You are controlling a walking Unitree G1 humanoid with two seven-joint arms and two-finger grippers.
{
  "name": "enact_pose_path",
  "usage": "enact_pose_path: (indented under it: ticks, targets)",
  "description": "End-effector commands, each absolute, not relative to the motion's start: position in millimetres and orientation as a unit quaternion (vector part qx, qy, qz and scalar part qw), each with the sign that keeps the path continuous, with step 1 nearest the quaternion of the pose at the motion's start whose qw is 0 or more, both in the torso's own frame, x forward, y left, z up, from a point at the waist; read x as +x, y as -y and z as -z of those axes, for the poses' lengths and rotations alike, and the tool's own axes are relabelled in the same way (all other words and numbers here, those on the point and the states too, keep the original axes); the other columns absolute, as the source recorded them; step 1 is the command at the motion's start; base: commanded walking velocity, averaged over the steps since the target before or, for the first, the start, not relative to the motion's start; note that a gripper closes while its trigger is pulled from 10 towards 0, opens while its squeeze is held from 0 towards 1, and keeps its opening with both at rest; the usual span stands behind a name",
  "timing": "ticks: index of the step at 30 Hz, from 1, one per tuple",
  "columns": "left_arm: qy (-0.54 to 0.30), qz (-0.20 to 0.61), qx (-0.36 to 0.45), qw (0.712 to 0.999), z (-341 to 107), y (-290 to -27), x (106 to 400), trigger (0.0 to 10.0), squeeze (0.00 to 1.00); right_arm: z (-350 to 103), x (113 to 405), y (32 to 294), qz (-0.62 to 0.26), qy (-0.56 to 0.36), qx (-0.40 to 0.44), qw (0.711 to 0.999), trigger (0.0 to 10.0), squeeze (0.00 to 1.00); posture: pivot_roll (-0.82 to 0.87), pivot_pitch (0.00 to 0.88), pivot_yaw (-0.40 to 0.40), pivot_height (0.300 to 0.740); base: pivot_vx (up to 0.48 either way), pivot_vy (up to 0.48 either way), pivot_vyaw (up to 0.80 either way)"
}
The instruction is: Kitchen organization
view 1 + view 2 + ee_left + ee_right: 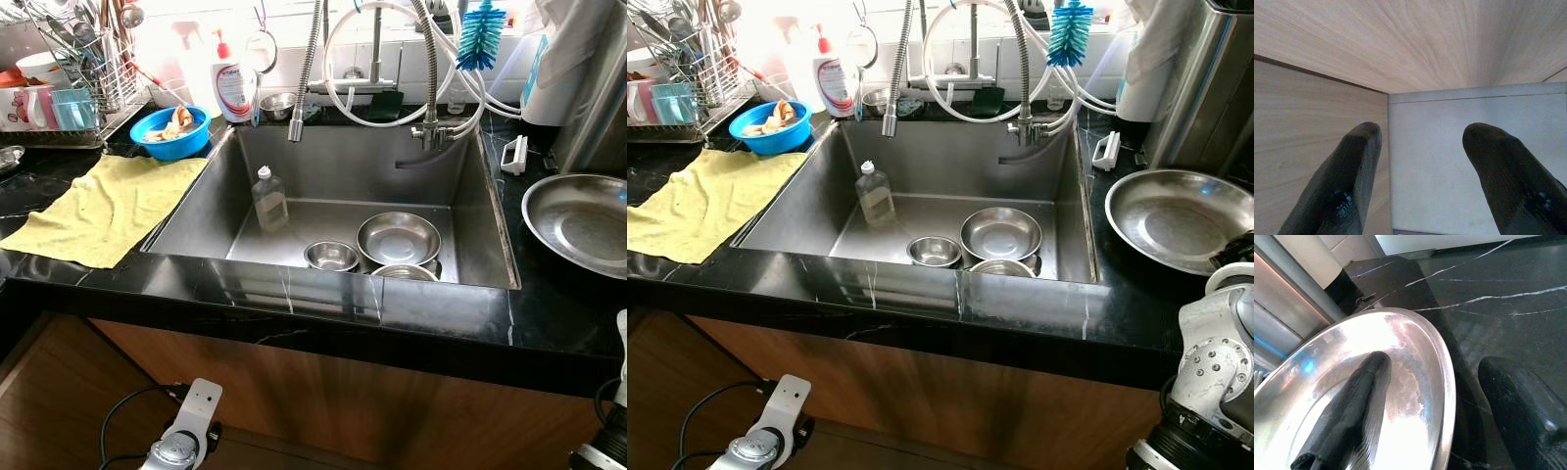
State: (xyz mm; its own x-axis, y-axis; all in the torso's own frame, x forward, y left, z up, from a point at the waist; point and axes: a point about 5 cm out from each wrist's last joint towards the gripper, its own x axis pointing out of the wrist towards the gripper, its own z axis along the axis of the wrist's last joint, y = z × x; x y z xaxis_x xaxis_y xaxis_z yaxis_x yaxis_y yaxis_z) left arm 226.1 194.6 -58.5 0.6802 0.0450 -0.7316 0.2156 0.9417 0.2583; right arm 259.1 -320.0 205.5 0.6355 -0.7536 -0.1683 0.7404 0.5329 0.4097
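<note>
Evidently the right gripper [1425, 396] is lined up to lift the big steel plate [1176, 220] lying on the black counter [1117, 313] right of the sink [803, 211]: its fingers are apart, one over the plate's inside, the other outside the rim above the counter, not yet closed. Three steel bowls [1000, 233] and a bottle [874, 195] wait in the sink. Down by the wooden cabinet [1415, 44], the left gripper [1422, 171] hangs idle, fingers apart.

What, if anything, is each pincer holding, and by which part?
Nothing is gripped. The right pincer is open astride the rim of the steel plate on the counter; the left pincer is open by the wooden cabinet.
</note>
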Motion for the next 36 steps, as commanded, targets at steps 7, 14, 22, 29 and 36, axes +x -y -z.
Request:
enact_pose_path:
  ticks: [7,14,22,29,36]
  targets:
    - [-0.405,0.044,0.172,0.897,60,-202,223,10.0,0.00,-204,266,315,0.412,0.002,0.241,0.879,2.4,0.00,-0.15,0.000,0.095,0.740,0.000,0.000,0.00]
    - [-0.404,0.043,0.174,0.897,59,-202,223,10.0,0.00,-204,267,314,0.411,0.005,0.248,0.877,0.0,0.00,-0.15,0.000,0.098,0.740,0.000,0.000,0.00]
    - [-0.403,0.047,0.175,0.897,59,-202,223,10.0,0.00,-205,267,313,0.407,0.007,0.255,0.877,0.0,0.00,-0.15,0.000,0.100,0.740,0.000,0.000,0.00]
    - [-0.402,0.049,0.176,0.897,59,-202,224,10.0,0.00,-206,270,310,0.396,0.007,0.257,0.881,0.0,0.00,-0.15,0.000,0.102,0.740,0.000,0.000,0.00]
    - [-0.402,0.050,0.176,0.897,59,-201,225,10.0,0.00,-209,271,305,0.383,0.014,0.245,0.890,0.0,0.00,-0.16,0.000,0.104,0.740,0.000,0.000,0.00]
